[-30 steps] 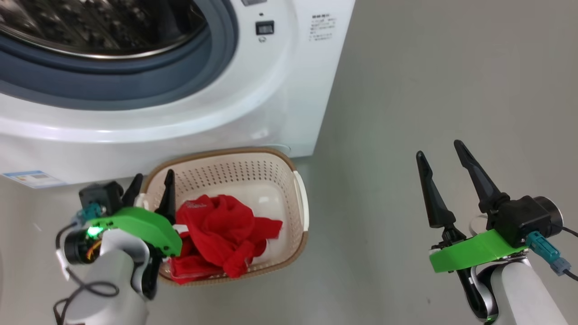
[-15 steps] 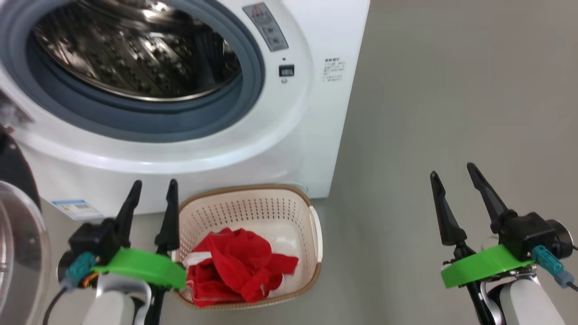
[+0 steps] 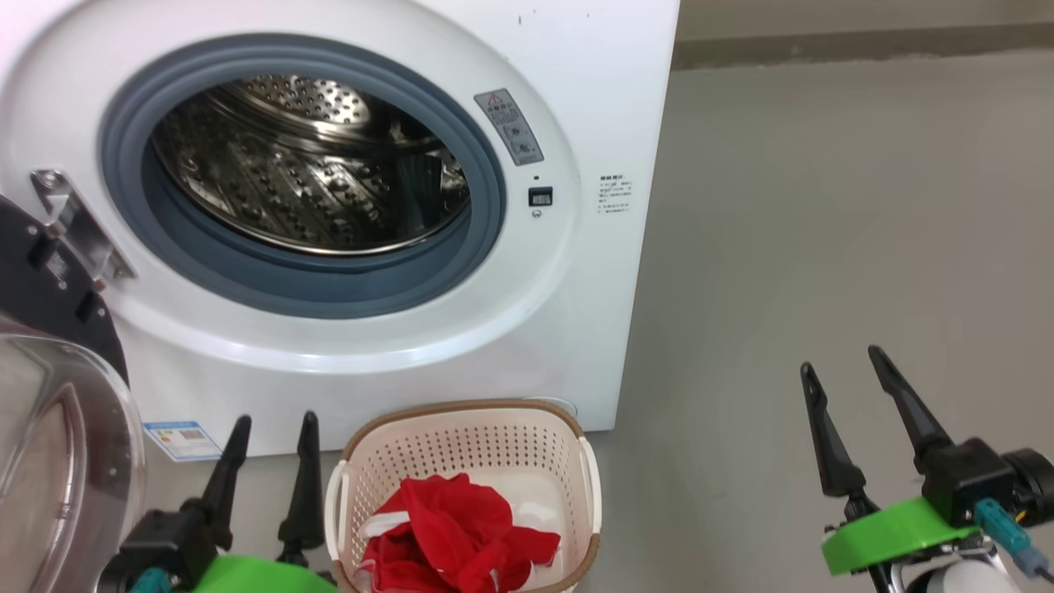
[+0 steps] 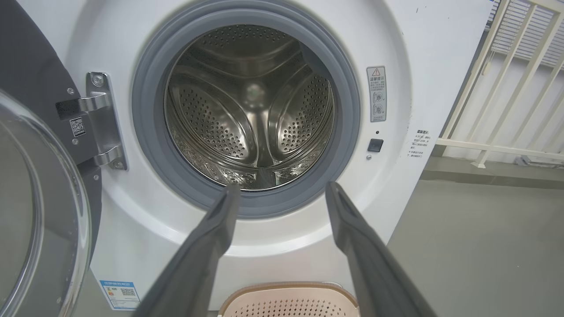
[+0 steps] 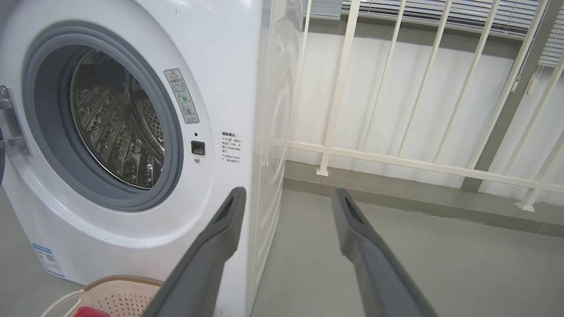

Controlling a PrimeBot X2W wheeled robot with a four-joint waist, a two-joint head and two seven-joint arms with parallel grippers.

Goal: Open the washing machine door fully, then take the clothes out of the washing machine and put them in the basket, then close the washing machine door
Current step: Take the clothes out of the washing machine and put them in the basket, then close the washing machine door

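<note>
We see the soft red clothes (image 3: 461, 535) bunched in the holey plastic basket (image 3: 461, 445) on the floor, before the white washing machine (image 3: 593, 107). The round washing machine door (image 3: 58, 461) hangs open (shiny drum inside). Our left gripper (image 3: 276, 418) and right gripper (image 3: 841, 358) point at the machine, jaws apart, holding nothing.

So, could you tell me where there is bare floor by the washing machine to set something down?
The grey floor right of the washing machine, up to the railing, is bare. In front it is crowded: the basket of clothes, and the open door at the left.
</note>
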